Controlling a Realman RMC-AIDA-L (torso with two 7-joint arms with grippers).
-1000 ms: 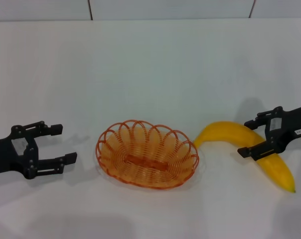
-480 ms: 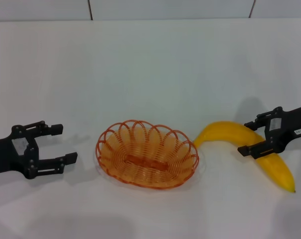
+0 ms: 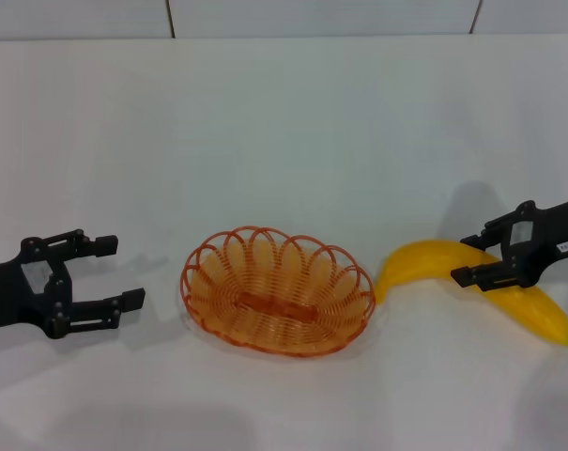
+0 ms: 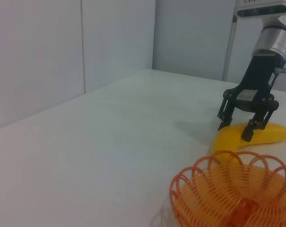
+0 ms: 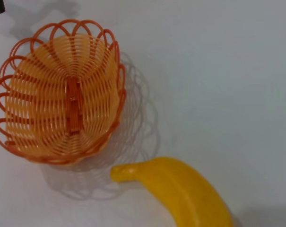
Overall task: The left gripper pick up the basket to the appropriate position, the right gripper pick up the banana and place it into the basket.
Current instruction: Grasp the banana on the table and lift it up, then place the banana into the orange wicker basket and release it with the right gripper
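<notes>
The left gripper (image 3: 115, 272) sits at the near left of the white table (image 3: 284, 122), low over the surface, its two black fingers (image 3: 124, 301) spread wide with nothing between them and pointing right toward the basket. A clear gap of bare table separates the fingertips from the basket rim; there is no contact. The basket (image 3: 278, 289) rests upright on the table at near centre, an orange oval of looped wire with a scalloped rim, and nothing lies inside it. The left wrist view shows the same basket (image 4: 237, 194) close by, with the banana beyond it. Just to the right of the basket lies the banana (image 3: 424, 263), bright yellow and curved, its nearer pointed end close beside the basket rim but apart from it, its other end reaching out toward the right edge of the table. In the right wrist view the banana (image 5: 180, 189) and the basket (image 5: 57, 92) appear side by side with a strip of table between them. The right gripper (image 3: 479, 256) is over the middle of the banana, fingers straddling the fruit from either side; the left wrist view shows that gripper (image 4: 237, 127) coming down from above with its finger (image 4: 250, 131) against the yellow skin. The jaws are narrowed around the banana, which appears gripped. The fruit is not raised off the table. Beyond these items the table runs on to a pale wall (image 3: 321, 17) at the far edge.
</notes>
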